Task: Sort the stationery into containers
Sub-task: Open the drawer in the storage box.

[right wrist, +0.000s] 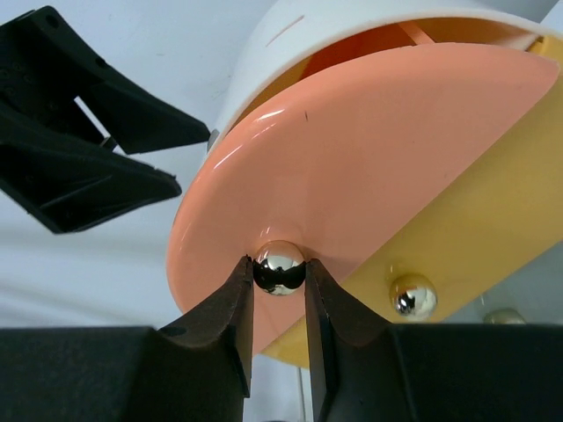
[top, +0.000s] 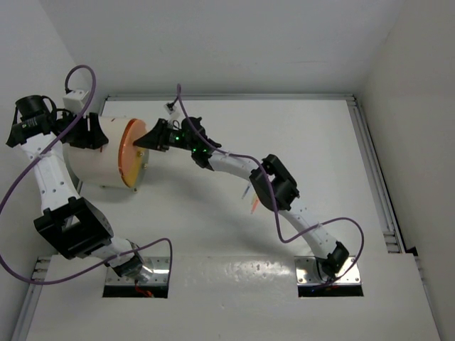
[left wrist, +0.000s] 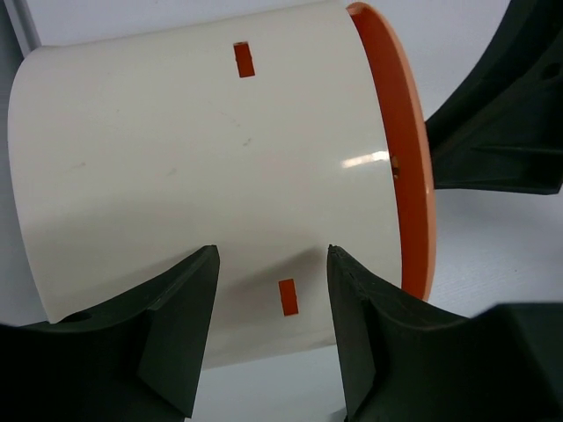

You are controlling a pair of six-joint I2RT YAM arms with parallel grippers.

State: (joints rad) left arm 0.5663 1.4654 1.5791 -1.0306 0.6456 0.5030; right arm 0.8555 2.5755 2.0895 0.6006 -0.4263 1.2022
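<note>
Steadying the big white drum point(top: 96, 167), which lies on its side at the far left of the table point(top: 320, 142), we set the left gripper point(left wrist: 273, 255) at its curved wall with jaws spread wide. Whether the fingers actually touch the plastic, we cannot tell. We judge the drum hollow, light and smooth, apt to roll or skid when tugged, so it wants a brace on the wall. Its round orange face point(top: 131, 153) looks stiff and glossy, with a yellow panel point(right wrist: 475, 237) beside it, and offers no edge to pinch. The right gripper point(right wrist: 280, 274) is clamped on the face's knob point(right wrist: 280, 260), a small polished ball; a 2nd knob point(right wrist: 413, 296) sits free on the yellow panel. Mirror-bright metal should be slippery, so we reckon the hold belongs behind the ball's widest part, pulled straight out. Of the stationery, we make out only 1 thin orange pen point(top: 254, 207) on the table beneath the right forearm, well apart from the drum: light, stiff, likely to roll, best pinched across mid-barrel. Plain white walls close in on 3 sides, and the table is white, flat and shiny near the arm bases, offering little grip to anything that slides.
</note>
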